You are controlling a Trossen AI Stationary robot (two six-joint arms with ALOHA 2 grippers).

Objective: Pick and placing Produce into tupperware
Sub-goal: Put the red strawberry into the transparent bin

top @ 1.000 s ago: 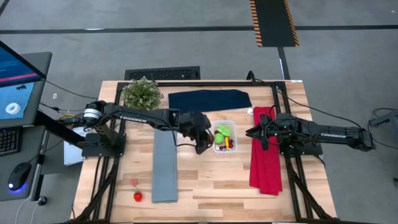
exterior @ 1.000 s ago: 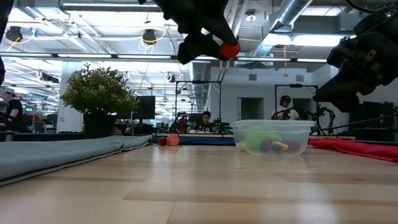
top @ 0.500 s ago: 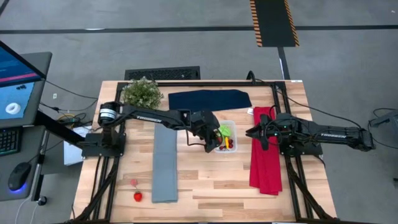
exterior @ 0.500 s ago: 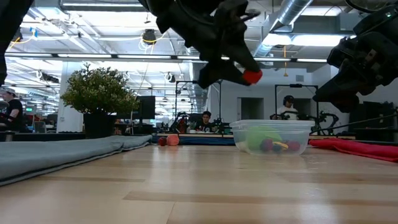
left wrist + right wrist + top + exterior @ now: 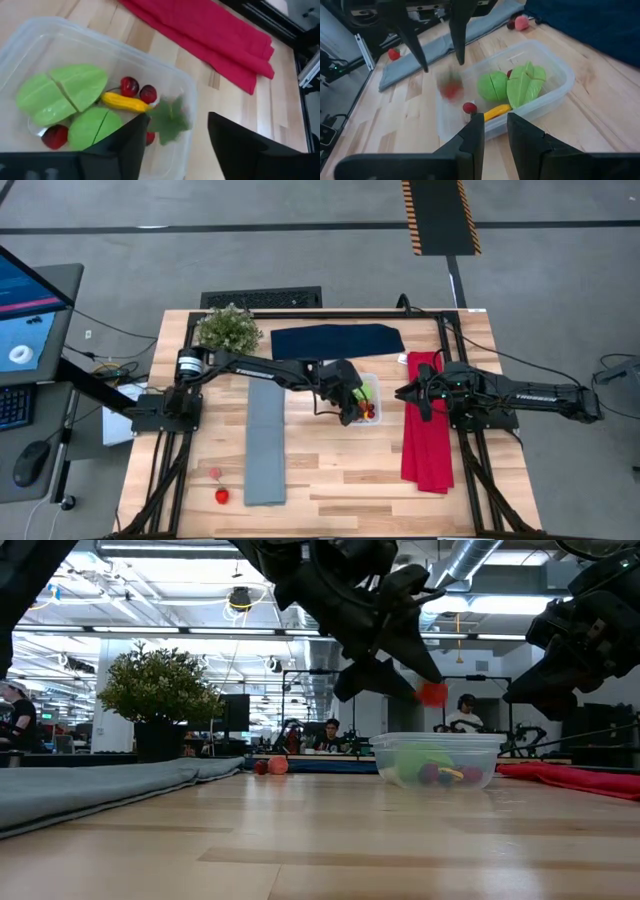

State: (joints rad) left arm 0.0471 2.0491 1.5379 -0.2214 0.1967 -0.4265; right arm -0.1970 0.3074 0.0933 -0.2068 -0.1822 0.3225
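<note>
Pale wooden planks make up the worktop (image 5: 340,480), with a grey cloth (image 5: 264,450), a navy cloth (image 5: 337,340), a red cloth (image 5: 426,430) and a potted plant (image 5: 228,328) laid around it. Reached across from its own side, the left gripper (image 5: 352,402) hangs over the near edge of the tupperware (image 5: 436,760); its jaws are spread, and a red strawberry piece (image 5: 432,694) sits blurred just below their tips, directly above the tub's rim, so it looks to be dropping free. Straight beneath lie lime-green pieces (image 5: 62,95), a yellow piece (image 5: 125,102) and dark cherries (image 5: 139,90), the tub's long axis running away from the jaws. Two more red pieces (image 5: 219,488) remain well off, past the grey cloth, nearer the left arm, and another two by the navy cloth. Over the red cloth waits the right gripper (image 5: 418,396), jaws slightly parted and empty. No legible writing shows on any of these things.
</note>
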